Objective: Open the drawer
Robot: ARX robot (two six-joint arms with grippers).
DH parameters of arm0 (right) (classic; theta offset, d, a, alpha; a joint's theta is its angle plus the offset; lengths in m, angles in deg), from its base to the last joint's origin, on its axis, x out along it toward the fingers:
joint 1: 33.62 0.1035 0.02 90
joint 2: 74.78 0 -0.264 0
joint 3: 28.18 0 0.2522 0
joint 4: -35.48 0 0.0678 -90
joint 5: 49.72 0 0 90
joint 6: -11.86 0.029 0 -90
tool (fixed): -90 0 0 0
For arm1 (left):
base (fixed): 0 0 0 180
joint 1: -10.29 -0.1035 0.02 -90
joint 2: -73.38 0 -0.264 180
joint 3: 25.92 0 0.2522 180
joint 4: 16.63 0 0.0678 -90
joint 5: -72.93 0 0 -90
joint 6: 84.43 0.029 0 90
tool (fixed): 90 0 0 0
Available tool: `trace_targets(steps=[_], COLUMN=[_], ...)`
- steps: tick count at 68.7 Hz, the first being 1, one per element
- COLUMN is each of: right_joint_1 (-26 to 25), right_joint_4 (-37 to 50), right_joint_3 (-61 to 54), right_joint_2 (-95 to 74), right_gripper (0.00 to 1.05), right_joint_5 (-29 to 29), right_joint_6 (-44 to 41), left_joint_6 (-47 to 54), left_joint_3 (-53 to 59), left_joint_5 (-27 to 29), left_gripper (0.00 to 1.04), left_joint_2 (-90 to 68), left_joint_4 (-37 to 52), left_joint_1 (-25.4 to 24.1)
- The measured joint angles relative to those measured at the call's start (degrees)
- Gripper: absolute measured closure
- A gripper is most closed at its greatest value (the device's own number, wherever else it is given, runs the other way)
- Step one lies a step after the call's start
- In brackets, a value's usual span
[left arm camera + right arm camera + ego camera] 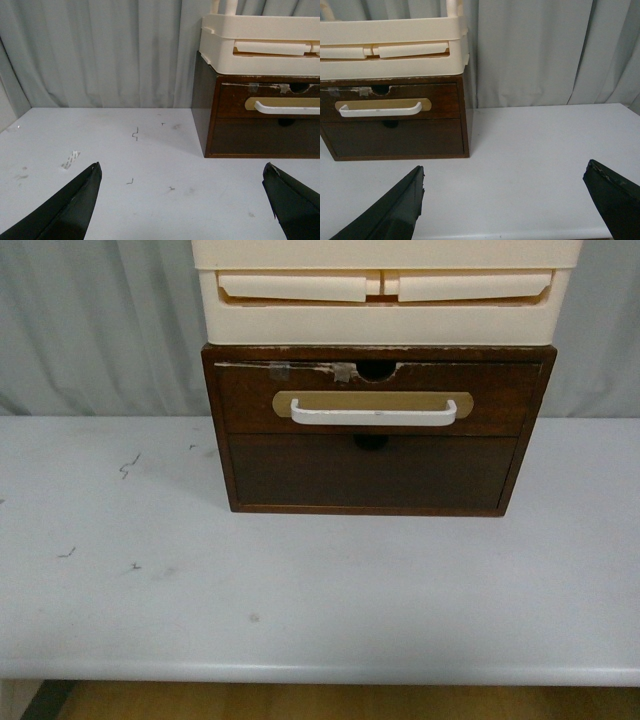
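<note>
The dark brown wooden drawer (500,392) is the upper one in a small brown cabinet at the back middle of the white table. It is closed. It has a white bar handle (373,415) on a tan oval plate and a chipped top edge with a half-round notch (376,369). It also shows in the left wrist view (235,102) and the right wrist view (445,97). Neither arm shows in the front view. My left gripper (182,200) is open and empty above the table, left of the cabinet. My right gripper (504,200) is open and empty, right of it.
A plain dark brown handleless panel (372,472) sits below the drawer. Cream plastic drawers (385,290) are stacked on top of the cabinet. The white table (320,590) has small scuffs at the left. A grey curtain (100,50) hangs behind.
</note>
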Motion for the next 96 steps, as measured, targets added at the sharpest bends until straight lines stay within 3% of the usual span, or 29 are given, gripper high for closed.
trace_targets(steps=[16,18,22,26,33,41,64,81,96], right_joint_1=[-0.02,-1.36,-4.2,-7.08,-5.44,-1.05,-1.11,0.33,2.75], right_joint_4=[-0.2,-4.9,-6.45,-4.76,0.9,8.0,35.69,51.1,54.88], right_joint_3=[0.02,1.42,3.28,6.67,11.1,12.22,20.81,29.2,37.64], right_joint_2=[-0.04,-1.33,-7.08,-16.13,-27.04,-39.8,-72.0,-90.62,-101.81], right_gripper=[0.06,0.06,0.06,0.06,0.06,0.06,0.06,0.06,0.06], right_joint_5=[0.09,3.65,9.03,14.16,18.03,22.27,25.62,26.14,24.63], right_joint_6=[-0.15,-2.49,-6.27,-7.1,-1.84,9.68,35.78,49.27,54.88], left_joint_6=[-0.02,-0.52,-2.43,-5.42,-12.85,-25.05,-51.67,-60.98,-66.66], left_joint_3=[0.0,-1.75,-5.57,-9.55,-14.16,-17.99,-31.41,-39.69,-46.45], left_joint_5=[0.0,4.57,12.13,14.38,10.38,2.95,-11.67,-15.28,-16.96], left_gripper=[0.07,0.07,0.07,0.07,0.07,0.07,0.07,0.07,0.07], left_joint_2=[0.0,-1.49,-9.27,-20.33,-31.58,-46.38,-82.99,-99.12,-107.47], left_joint_4=[-0.02,-6.12,-11.91,-8.7,-0.79,10.1,37.97,44.09,47.84], left_joint_1=[0.0,1.55,5.03,5.42,4.24,8.09,11.43,11.98,12.61])
